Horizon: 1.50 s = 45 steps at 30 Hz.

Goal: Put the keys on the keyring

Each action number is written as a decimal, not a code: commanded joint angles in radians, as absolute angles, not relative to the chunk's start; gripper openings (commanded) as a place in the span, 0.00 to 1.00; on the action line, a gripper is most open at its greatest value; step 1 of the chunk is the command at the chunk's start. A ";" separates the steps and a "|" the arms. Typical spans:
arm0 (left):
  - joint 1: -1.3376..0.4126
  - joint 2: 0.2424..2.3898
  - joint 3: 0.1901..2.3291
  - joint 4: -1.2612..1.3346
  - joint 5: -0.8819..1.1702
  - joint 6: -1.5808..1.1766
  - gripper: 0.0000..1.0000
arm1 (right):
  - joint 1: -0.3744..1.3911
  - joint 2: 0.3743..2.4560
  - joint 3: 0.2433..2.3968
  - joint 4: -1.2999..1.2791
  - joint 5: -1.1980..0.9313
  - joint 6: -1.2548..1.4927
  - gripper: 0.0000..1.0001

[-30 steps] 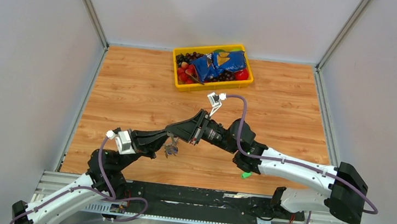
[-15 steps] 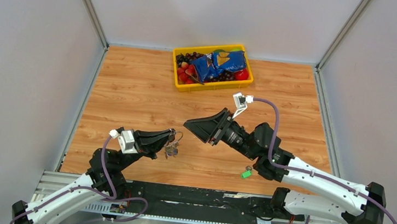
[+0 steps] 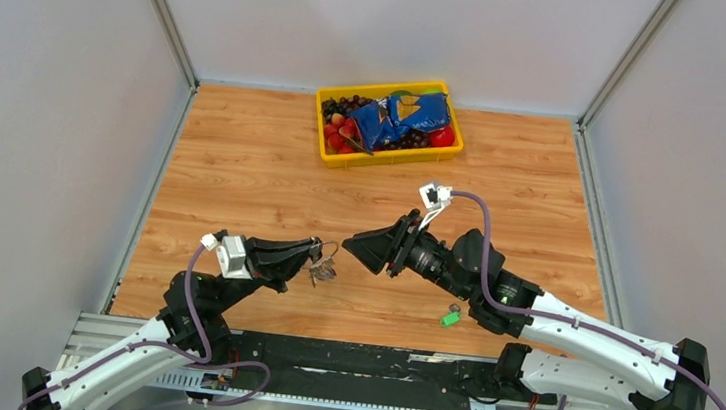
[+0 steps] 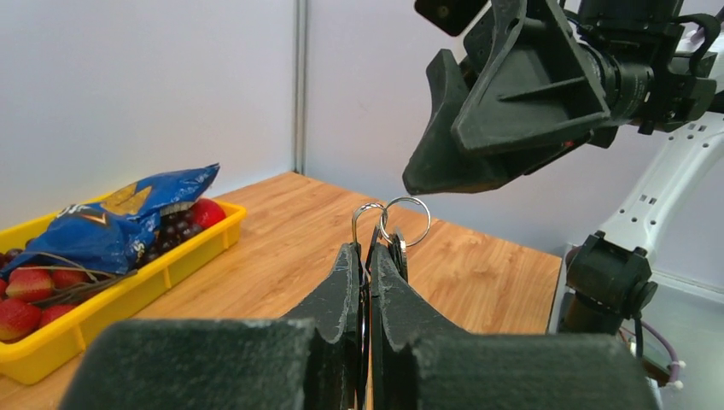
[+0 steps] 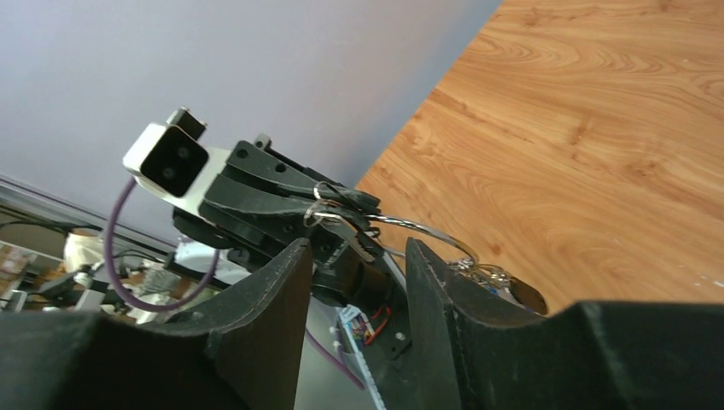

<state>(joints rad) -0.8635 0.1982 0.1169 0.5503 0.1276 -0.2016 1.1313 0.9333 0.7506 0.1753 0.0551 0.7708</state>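
My left gripper (image 3: 312, 252) is shut on the keyring (image 3: 324, 268), a thin silver wire ring with small keys hanging under it. In the left wrist view the fingertips (image 4: 347, 253) pinch the keyring (image 4: 406, 220), whose loops stick up above them. My right gripper (image 3: 351, 245) is open and empty, pointing left at the ring from a short way off. In the right wrist view the keyring (image 5: 431, 231) lies just beyond the open right gripper (image 5: 354, 249). A key with a green tag (image 3: 450, 318) lies on the table under the right arm.
A yellow tray (image 3: 389, 154) with a blue snack bag, strawberries and dark grapes stands at the back middle of the wooden table; it also shows in the left wrist view (image 4: 102, 299). Grey walls close in the left, right and back sides.
The right gripper drew back to the right from the left gripper and came a little lower. The left gripper holds the keyring nearly still.
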 commanded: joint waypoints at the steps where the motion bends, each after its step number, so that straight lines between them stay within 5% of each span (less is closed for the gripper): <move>1: -0.866 0.198 0.183 0.587 0.139 -0.280 0.04 | 1.137 0.920 0.764 0.130 0.065 0.649 0.48; 16: -0.867 0.158 0.204 0.550 0.163 -0.548 0.00 | 1.144 0.965 0.841 0.041 -0.176 0.246 0.61; 25: -0.867 0.162 0.197 0.595 0.177 -0.644 0.00 | 1.178 1.056 0.915 0.004 -0.201 0.133 0.59; 31: -0.867 0.168 0.192 0.648 0.198 -0.730 0.00 | 1.188 1.072 0.917 -0.048 -0.193 0.105 0.40; 36: -0.866 0.168 0.168 0.736 0.207 -0.826 0.00 | 1.208 1.040 0.903 -0.058 -0.145 0.093 0.00; 45: -0.866 0.102 0.132 0.786 0.080 -0.999 0.07 | 1.290 0.990 0.876 -0.138 -0.035 0.077 0.00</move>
<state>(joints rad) -0.8707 0.1505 0.1242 0.6823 0.1993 -0.8898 1.2510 1.0260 0.8803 -0.0719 -0.1287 0.1211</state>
